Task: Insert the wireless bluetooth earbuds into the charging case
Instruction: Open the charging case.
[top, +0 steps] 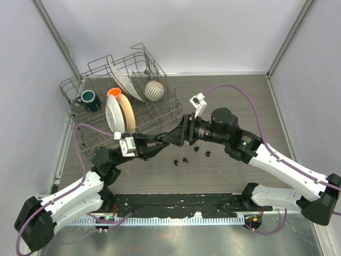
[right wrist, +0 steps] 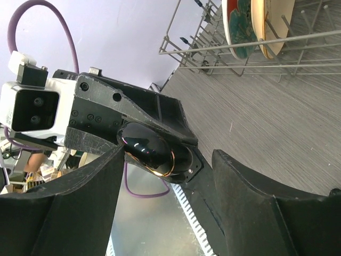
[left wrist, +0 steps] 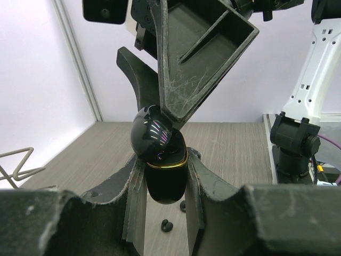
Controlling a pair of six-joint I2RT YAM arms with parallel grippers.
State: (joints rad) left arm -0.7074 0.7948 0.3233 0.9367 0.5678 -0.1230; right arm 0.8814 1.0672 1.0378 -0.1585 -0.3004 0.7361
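case [left wrist: 166, 186]: small glossy black pebble with a gold seam line, off the table [top: 240, 106], held up between the two arms.
left gripper [left wrist: 164, 178]: jaws clamped on the case's lower half, one finger on each side.
right gripper [right wrist: 166, 153]: jaws apart, straddling the case's upper end; one finger [left wrist: 176, 98] rests against the domed lid [left wrist: 151, 132], the other stands clear.
case axis: the long axis runs out from the left jaws toward the right gripper — lid end leading, leaning a little off the seam.
lid state: open, tilted back from the body.
earbuds [top: 185, 159]: loose on the table below the case, a little toward the arm bases, apart from one another; none in either gripper.
key relation: the lid end sits inside the right jaws' gap, nearer one finger, so the right arm is placed to work the lid while the left holds the body.
step, as i judge it: opening the case — no bud is in yet.
risk: a push on the lid could twist the case in the left grip.
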